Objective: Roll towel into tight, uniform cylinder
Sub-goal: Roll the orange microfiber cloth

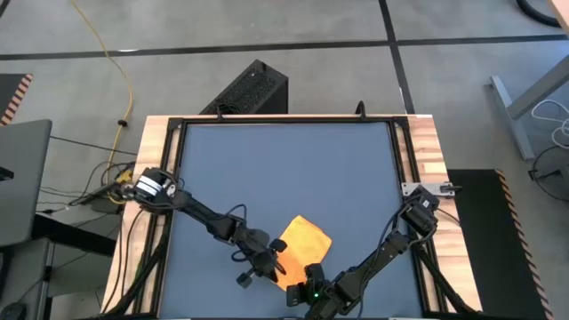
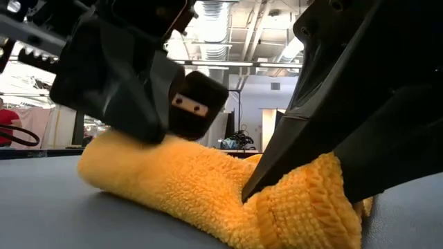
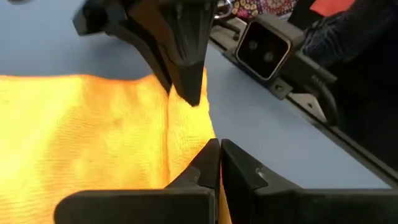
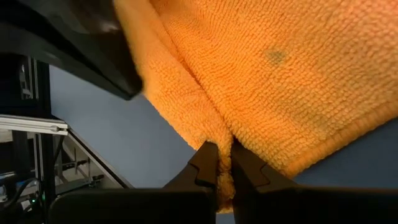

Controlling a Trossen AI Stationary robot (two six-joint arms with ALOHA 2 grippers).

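The right gripper is pinching the bright yellow, soft terry towel (image 1: 305,240), lying bunched near the front edge of the dark blue tabletop (image 1: 284,169). Left gripper (image 3: 219,163) is fully shut and empty at one edge; right gripper (image 4: 224,163) is gripping a thin ridge of cloth. Pulling unevenly is likely skewing the roll, and a thin pinch risks slipping free, leaving the cylinder loose.

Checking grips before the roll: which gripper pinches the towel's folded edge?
The right gripper: its fingers clamp a fold of the towel between them. The left gripper is shut at the towel's edge.
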